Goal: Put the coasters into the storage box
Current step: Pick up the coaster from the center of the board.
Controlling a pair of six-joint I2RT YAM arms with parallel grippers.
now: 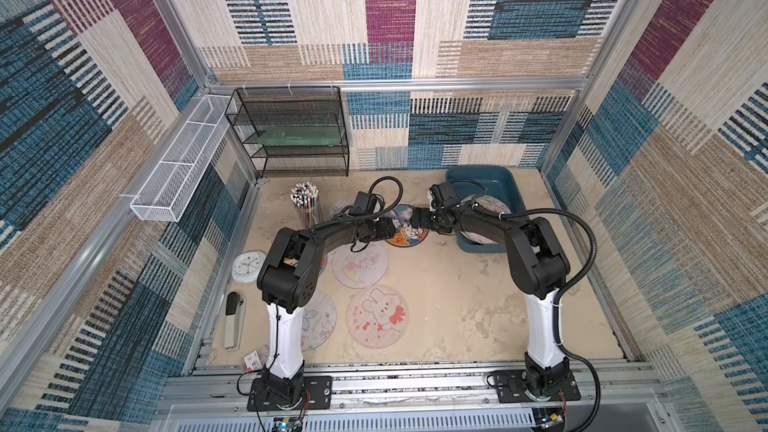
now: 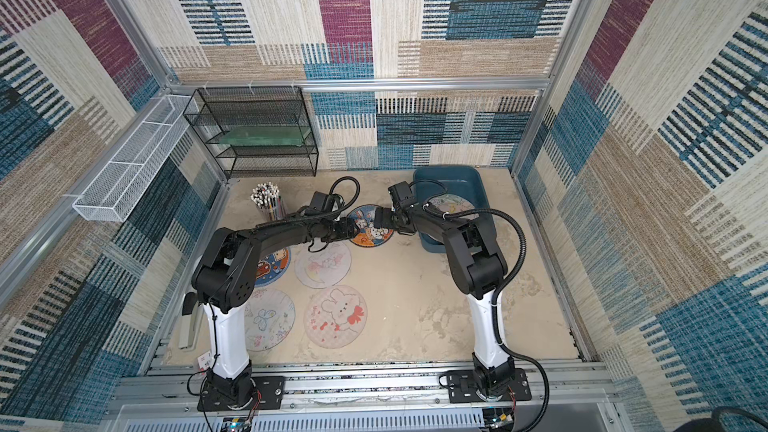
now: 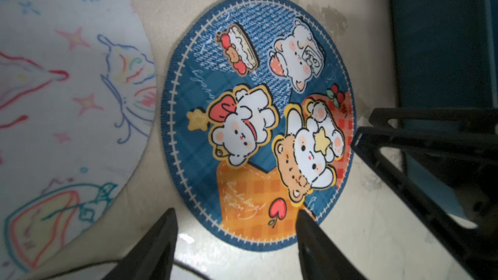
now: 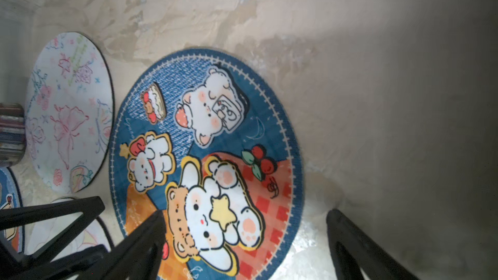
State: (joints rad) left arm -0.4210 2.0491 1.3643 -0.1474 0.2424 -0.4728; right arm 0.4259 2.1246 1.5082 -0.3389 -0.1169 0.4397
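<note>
The left gripper (image 3: 234, 227), partly open, and the right gripper (image 4: 245, 227), spread wide, both holding nothing, hang from either side over the dark blue coaster (image 1: 406, 226) lying flat on the table (image 1: 449, 305) beside the storage box (image 1: 505, 180).

table (image 1: 436, 284): beige, mottled | on it: coasters (image 1: 377, 316), storage box (image 1: 505, 184), clock (image 1: 248, 266), stapler (image 1: 233, 320)
</note>
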